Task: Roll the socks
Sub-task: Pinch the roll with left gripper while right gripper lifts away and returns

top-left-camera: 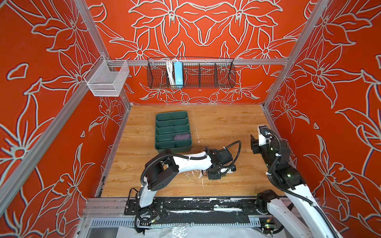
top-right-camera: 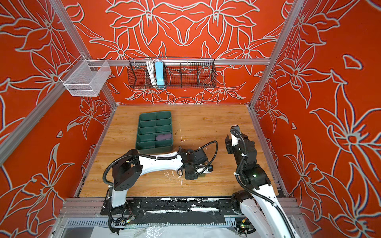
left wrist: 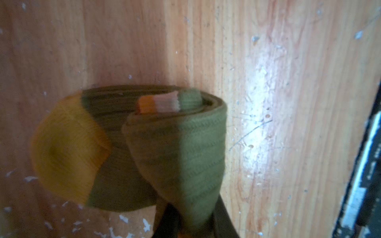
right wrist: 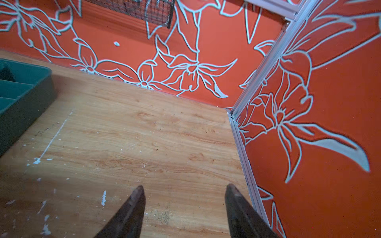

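Two robot arms stand at the near edge of one wooden table (top-left-camera: 226, 123). The left arm (top-left-camera: 191, 162) reaches rightward and low over the near middle of the table, and the right arm (top-left-camera: 296, 191) is raised at the right side.

Two wire baskets hang on the far rail, a black one (top-left-camera: 191, 76) and a white one (top-left-camera: 105, 80) at the left corner. One dark green tray (top-left-camera: 181, 147) sits left of centre, divided into ten compartments in two columns of five.

There are two socks. The purple sock (top-left-camera: 181, 137) lies bundled in the tray's right column, second compartment from the near end. The olive sock (left wrist: 175, 154) is rolled into a coil against the wood below the left arm's wrist, nearer than the tray and to its right. It shows one mustard patch and orange and cream stripes at the core.

The left gripper (left wrist: 195, 223) has its two dark fingers (left wrist: 171, 222) pinched on the roll's outer layer. The right gripper (right wrist: 185, 186) holds its fingers well apart over bare wood, gripping and touching nothing.
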Robot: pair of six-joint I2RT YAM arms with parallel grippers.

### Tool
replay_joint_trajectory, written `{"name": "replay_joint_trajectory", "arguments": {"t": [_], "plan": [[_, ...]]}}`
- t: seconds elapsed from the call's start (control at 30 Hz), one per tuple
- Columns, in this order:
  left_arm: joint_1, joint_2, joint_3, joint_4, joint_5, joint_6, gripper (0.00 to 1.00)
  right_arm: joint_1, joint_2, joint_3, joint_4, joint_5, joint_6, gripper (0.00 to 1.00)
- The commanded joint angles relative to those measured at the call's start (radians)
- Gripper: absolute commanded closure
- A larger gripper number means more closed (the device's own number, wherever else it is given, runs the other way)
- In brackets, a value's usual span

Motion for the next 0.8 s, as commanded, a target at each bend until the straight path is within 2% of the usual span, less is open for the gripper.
{"name": "replay_joint_trajectory", "arguments": {"t": [0.0,0.1,0.17,0.23,0.33,0.43,0.63,0.77], "plan": [[0.047,0.144,0.023,-0.204,0.244,-0.059,1.00,0.005,-0.052,0.009,-0.159,-0.196,-0.134,0.38],[0.094,0.225,0.125,-0.302,0.350,-0.080,1.00,0.010,-0.083,0.047,-0.343,-0.509,-0.311,0.39],[0.123,0.277,0.180,-0.349,0.417,-0.096,1.00,0.016,-0.094,0.057,-0.507,-0.730,-0.493,0.39],[0.144,0.313,0.216,-0.369,0.447,-0.115,1.00,0.024,-0.099,0.032,-0.593,-0.809,-0.593,0.39],[0.160,0.340,0.235,-0.370,0.477,-0.134,1.00,0.055,-0.085,-0.006,-0.670,-0.803,-0.673,0.41],[0.162,0.339,0.221,-0.340,0.492,-0.153,1.00,0.113,-0.062,-0.042,-0.666,-0.746,-0.680,0.42],[0.163,0.337,0.202,-0.323,0.493,-0.164,1.00,0.325,0.048,-0.109,-0.506,-0.594,-0.643,0.42],[0.163,0.337,0.194,-0.320,0.495,-0.165,1.00,0.402,0.185,-0.134,-0.371,-0.540,-0.644,0.42]]}}
